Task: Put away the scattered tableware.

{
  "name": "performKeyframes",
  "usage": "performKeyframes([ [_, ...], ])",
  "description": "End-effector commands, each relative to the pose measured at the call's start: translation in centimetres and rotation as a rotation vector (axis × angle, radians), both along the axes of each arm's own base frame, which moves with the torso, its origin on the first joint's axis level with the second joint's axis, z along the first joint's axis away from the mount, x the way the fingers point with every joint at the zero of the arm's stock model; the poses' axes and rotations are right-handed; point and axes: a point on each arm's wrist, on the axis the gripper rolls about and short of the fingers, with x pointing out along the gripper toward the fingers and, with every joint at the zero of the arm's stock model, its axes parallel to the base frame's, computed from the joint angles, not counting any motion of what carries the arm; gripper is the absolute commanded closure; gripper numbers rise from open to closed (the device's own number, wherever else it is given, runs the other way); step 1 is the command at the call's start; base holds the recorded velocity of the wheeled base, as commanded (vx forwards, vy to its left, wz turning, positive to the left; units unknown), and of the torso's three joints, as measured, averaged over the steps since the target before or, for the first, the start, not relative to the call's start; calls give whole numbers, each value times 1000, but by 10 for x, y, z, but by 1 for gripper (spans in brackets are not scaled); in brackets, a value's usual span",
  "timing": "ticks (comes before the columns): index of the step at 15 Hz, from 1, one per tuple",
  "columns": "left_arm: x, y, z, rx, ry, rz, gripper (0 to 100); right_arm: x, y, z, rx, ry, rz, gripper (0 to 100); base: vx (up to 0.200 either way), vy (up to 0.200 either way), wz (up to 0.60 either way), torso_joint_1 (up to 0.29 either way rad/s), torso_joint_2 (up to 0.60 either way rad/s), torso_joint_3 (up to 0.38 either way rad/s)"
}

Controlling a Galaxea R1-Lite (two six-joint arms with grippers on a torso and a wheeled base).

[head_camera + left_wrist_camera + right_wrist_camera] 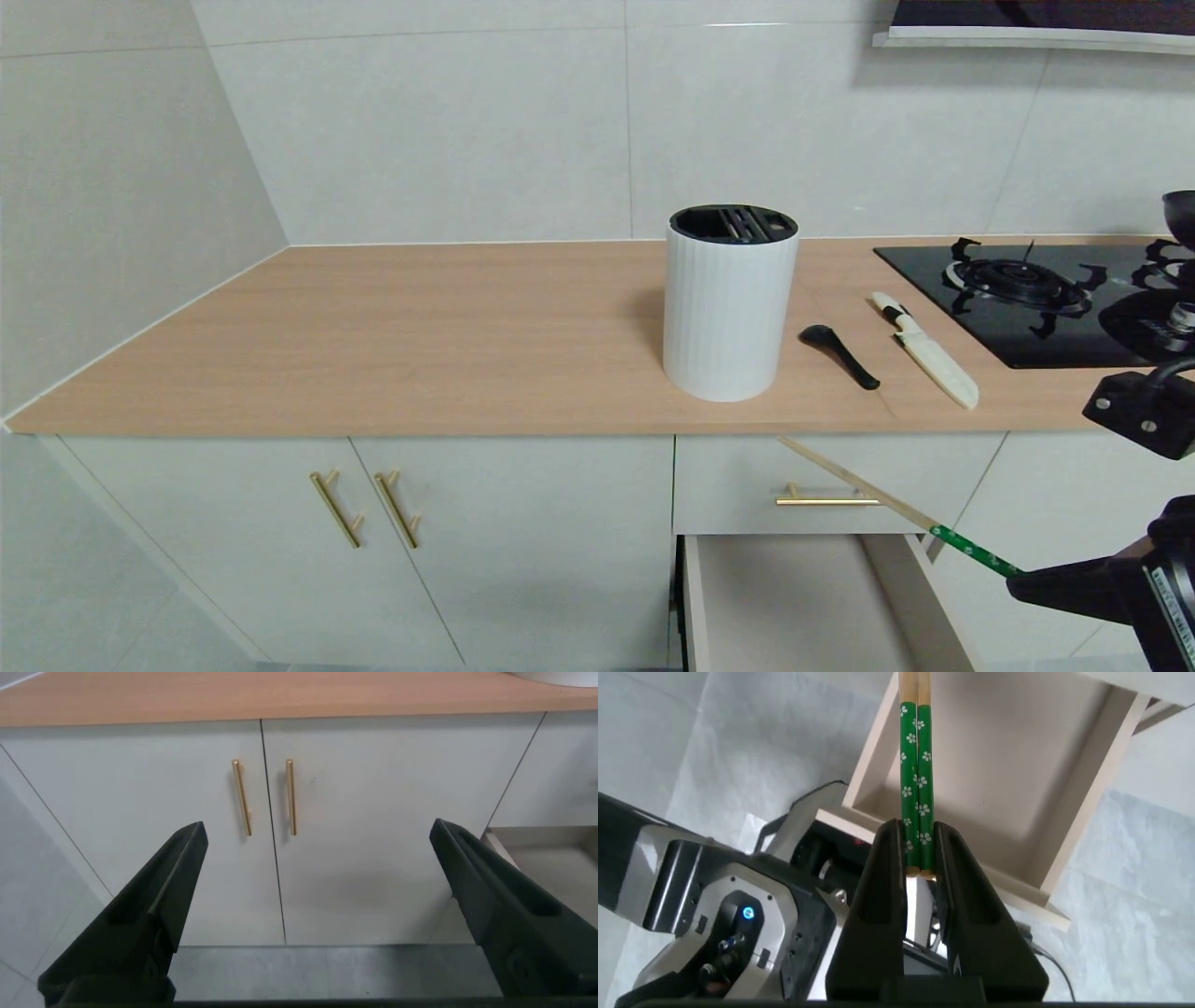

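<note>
The right gripper [918, 854] is clamped narrow on a pair of chopsticks [917, 756], gripping the green flowered end, with the bare bamboo tips pointing away. In the head view it sits low at the robot's right, below worktop level. The chopsticks slant up and leftward across the closed drawer front [738, 485] toward the worktop [373, 336] edge; I can't tell if the tips touch it. Under them an open drawer [794, 597] is pulled out, its pale inside showing.

The left gripper [318, 835] is spread wide and holds nothing. It faces two white cabinet doors [374, 840] with gold bar handles [291, 796], under the worktop edge.

On the worktop a white ribbed holder [728, 317] with a black slotted top stands upright. Just to its right a black spoon [837, 355] lies flat, bowl away from the front edge. Right of the spoon, apart from it, lies a knife [924, 350], pale with a dark band on the handle. The blade may be sheathed, hard to say. A black gas stove [1027, 299] is set in the worktop further right, near the knife.
</note>
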Motion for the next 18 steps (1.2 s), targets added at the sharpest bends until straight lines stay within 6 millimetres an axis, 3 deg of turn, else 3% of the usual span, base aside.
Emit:
performKeyframes([
  [1, 0, 0, 0, 1, 1, 0, 0, 3, 2, -4, -11, 15, 1, 100, 0, 0, 0, 0, 0, 0],
  [18, 0, 0, 0, 0, 1, 0, 0, 9, 5, -14, -18, 27, 1, 100, 0, 0, 0, -163, 446, 278],
])
